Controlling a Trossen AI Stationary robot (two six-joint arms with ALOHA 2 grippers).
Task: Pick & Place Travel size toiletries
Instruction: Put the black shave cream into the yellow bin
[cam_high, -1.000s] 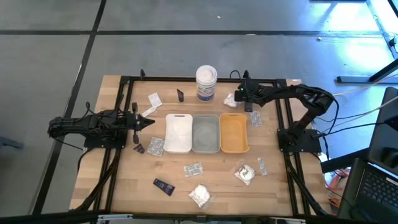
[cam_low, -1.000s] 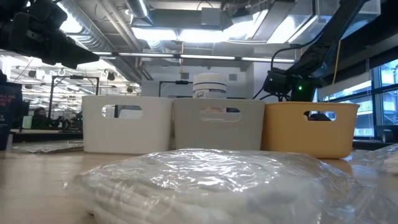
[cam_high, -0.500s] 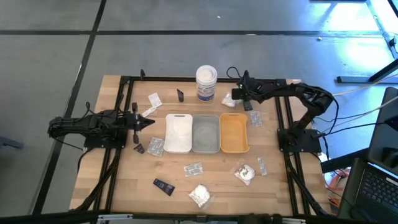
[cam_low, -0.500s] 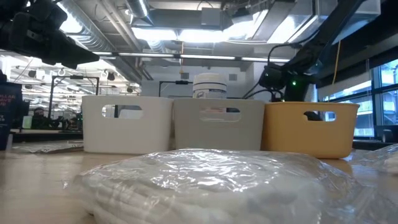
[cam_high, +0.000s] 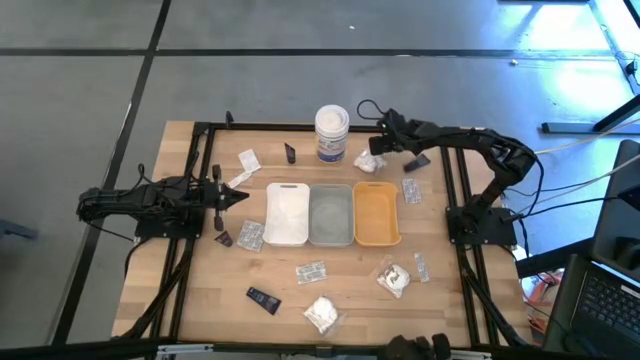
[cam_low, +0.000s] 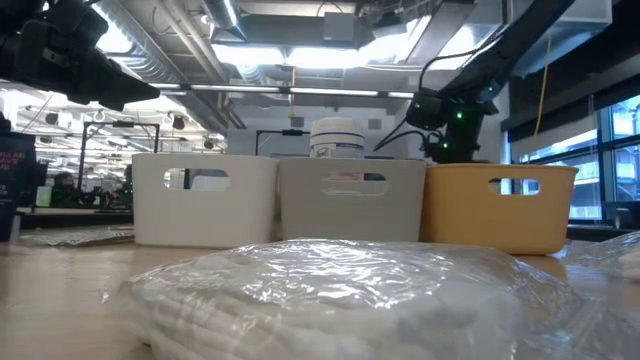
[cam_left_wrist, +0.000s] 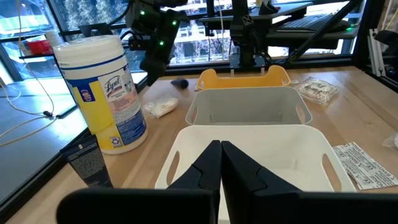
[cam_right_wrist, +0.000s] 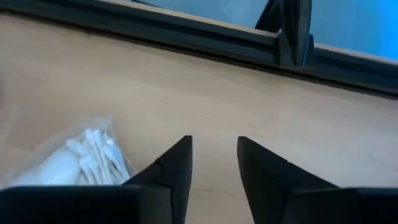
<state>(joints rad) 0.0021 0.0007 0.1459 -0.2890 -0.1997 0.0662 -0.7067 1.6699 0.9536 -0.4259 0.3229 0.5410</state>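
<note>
White cotton swabs in a clear wrapper (cam_right_wrist: 74, 155) are lying on the bare wood of the worktop (cam_high: 330, 290), at the far side between the tall wipes tub (cam_high: 332, 133) and the right arm. The right gripper (cam_high: 378, 146) is hovering just beside this bundle; its fingers (cam_right_wrist: 171, 168) are standing apart with only bare wood between them, so it is holding nothing, and the bundle is sitting off to one side of the gap, probably because the arm is lining up for a grasp. The white tray (cam_high: 287, 213), grey tray (cam_high: 331, 214) and orange tray (cam_high: 376, 213) are sitting side by side mid-worktop, likely as drop spots. Other sachets, bundles and black tubes are lying scattered around them. The left gripper (cam_high: 228, 195) is waiting at the left, fingers pressed together and empty, pointing toward the white tray.
</note>
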